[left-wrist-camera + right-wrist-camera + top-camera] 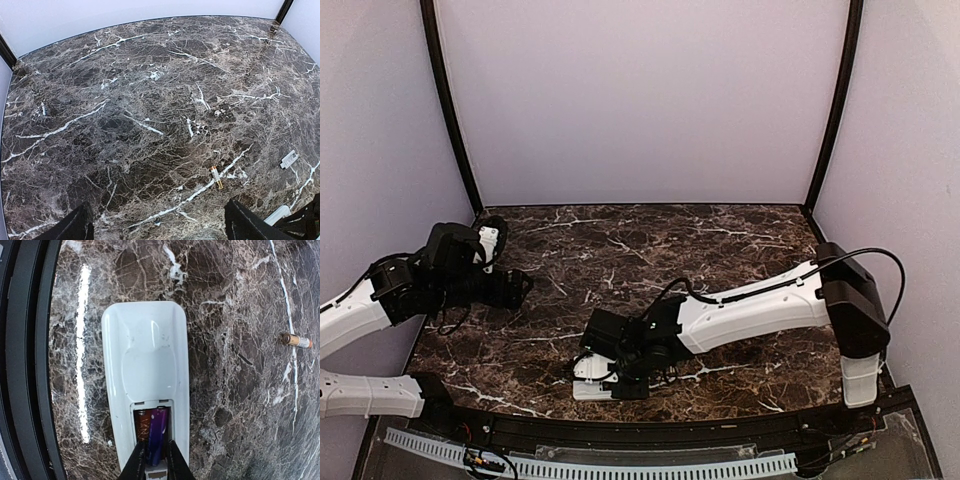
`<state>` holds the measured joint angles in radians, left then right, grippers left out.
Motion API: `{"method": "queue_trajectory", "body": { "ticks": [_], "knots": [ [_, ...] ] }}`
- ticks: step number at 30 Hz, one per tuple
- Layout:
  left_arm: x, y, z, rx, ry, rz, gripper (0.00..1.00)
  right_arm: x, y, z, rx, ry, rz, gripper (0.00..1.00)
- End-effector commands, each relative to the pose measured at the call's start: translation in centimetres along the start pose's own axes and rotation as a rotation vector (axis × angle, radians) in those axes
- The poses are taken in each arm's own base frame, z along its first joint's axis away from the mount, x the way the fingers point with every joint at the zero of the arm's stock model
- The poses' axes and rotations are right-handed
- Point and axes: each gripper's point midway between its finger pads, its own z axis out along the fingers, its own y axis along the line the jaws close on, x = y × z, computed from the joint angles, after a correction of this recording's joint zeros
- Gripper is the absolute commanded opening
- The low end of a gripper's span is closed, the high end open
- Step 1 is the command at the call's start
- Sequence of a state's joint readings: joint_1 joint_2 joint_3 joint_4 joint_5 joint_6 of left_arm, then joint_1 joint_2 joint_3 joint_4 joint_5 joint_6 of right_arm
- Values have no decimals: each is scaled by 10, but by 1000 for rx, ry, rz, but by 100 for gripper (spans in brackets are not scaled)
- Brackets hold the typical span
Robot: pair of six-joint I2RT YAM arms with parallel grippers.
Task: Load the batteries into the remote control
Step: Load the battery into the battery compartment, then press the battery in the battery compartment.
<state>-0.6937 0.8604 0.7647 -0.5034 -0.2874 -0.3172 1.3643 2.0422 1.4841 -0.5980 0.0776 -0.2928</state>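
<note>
The right gripper [155, 455] pinches the lower end of a purple battery [158, 427]. The battery sits in the open recess on the back of the remote control [145, 355], which lies face down by the near edge of the table [240, 405]. A second battery [296, 340] lies loose, well apart. The left gripper [159, 225] hangs wide open above the table.
</note>
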Motion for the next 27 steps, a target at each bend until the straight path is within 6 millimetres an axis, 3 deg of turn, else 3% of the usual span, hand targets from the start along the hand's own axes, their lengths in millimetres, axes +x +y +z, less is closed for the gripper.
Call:
{"method": "queue_trajectory", "body": {
  "ticks": [1, 10, 20, 27],
  "knots": [
    [3, 0, 1, 5, 6, 9, 90, 4, 2, 8, 21, 32, -4, 17],
    [3, -1, 1, 10, 8, 11, 90, -5, -1, 2, 28, 30, -17, 23],
    [3, -1, 1, 10, 9, 18, 90, 6, 6, 23, -24, 111, -42, 29],
    [4, -1, 3, 11, 15, 24, 90, 2, 5, 24, -61, 88, -12, 20]
  ]
}}
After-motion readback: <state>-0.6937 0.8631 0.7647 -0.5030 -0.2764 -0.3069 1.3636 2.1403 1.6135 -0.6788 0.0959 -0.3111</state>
